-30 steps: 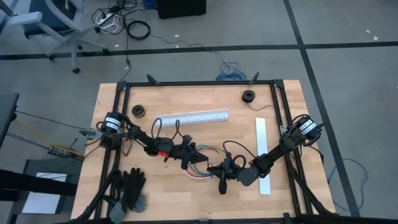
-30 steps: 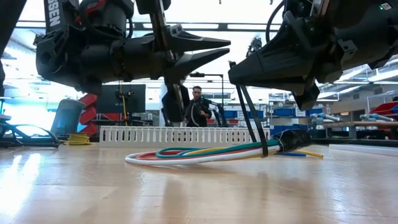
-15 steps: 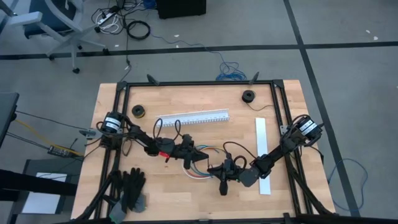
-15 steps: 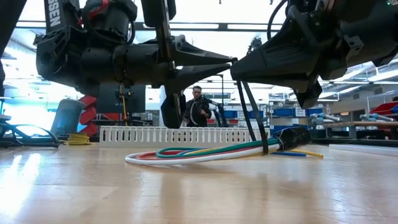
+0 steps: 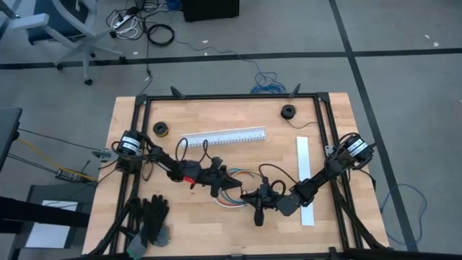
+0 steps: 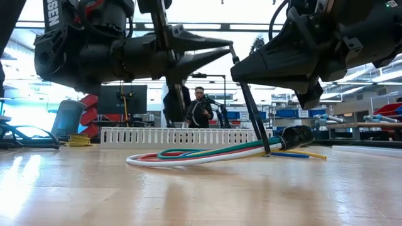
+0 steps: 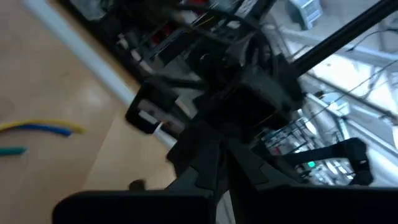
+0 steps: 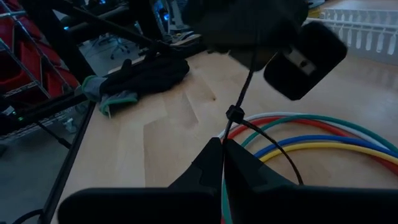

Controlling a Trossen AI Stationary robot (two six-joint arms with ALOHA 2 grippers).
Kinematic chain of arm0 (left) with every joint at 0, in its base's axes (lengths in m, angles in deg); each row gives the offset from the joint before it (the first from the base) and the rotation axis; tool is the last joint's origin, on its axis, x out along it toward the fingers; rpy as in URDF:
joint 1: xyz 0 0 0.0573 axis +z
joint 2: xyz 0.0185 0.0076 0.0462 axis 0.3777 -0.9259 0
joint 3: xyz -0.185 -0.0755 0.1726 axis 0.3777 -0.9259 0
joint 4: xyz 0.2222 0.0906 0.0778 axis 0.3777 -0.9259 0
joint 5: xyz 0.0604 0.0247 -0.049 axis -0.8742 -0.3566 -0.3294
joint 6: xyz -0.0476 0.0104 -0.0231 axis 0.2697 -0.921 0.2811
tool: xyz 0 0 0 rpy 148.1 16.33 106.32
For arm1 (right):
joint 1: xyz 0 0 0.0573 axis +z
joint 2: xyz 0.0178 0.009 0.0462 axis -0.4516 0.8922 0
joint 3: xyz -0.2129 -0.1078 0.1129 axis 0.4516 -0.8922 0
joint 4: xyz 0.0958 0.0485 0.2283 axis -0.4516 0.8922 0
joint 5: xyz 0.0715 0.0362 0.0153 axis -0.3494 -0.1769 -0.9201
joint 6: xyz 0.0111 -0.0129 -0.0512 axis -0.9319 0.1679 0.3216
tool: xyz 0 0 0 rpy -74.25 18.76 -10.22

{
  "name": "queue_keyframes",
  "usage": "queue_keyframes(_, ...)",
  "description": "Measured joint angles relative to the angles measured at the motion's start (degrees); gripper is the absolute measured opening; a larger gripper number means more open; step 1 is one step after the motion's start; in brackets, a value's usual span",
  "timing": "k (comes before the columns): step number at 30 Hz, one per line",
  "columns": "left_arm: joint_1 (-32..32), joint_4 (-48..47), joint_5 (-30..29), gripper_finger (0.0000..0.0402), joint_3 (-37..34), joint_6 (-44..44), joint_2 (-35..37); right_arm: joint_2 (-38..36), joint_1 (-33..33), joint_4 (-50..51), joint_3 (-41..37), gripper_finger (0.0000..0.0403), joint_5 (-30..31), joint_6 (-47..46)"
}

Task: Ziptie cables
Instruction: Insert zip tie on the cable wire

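Zip tie looped round the cables, both my tools up above

My right tool (image 6: 237, 59) is clenched on the black zip tie (image 6: 254, 116) — it slants down to the cables (image 6: 207, 154) on the bench (image 6: 188, 194); my left tool (image 6: 230, 49), pinched closed, sits just beside the tie's upper end.

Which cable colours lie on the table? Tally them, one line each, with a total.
red cable: 1
white cable: 1
green cable: 1
blue cable: 1
yellow cable: 1
Total: 5
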Motion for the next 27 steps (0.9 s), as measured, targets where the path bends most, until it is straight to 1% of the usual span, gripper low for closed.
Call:
queue_keyframes(3,0.0,2.2,0.5,0.0004,0.0,-0.1,0.0,0.0,0.0,0.0,0.0,0.0000,0.1,-0.1)
queue_keyframes(6,0.0,2.4,0.7,0.0004,0.0,-0.2,0.0,0.0,0.0,0.0,0.0,0.0000,0.6,0.1)
queue_keyframes(16,0.0,-2.6,0.5,0.0004,0.0,-0.3,0.1,0.0,0.1,-0.6,0.0,0.0000,0.8,1.3)
queue_keyframes(27,0.0,-4.2,0.4,0.0004,0.0,-0.3,0.0,0.0,0.1,-0.7,0.0,0.0000,0.8,1.7)
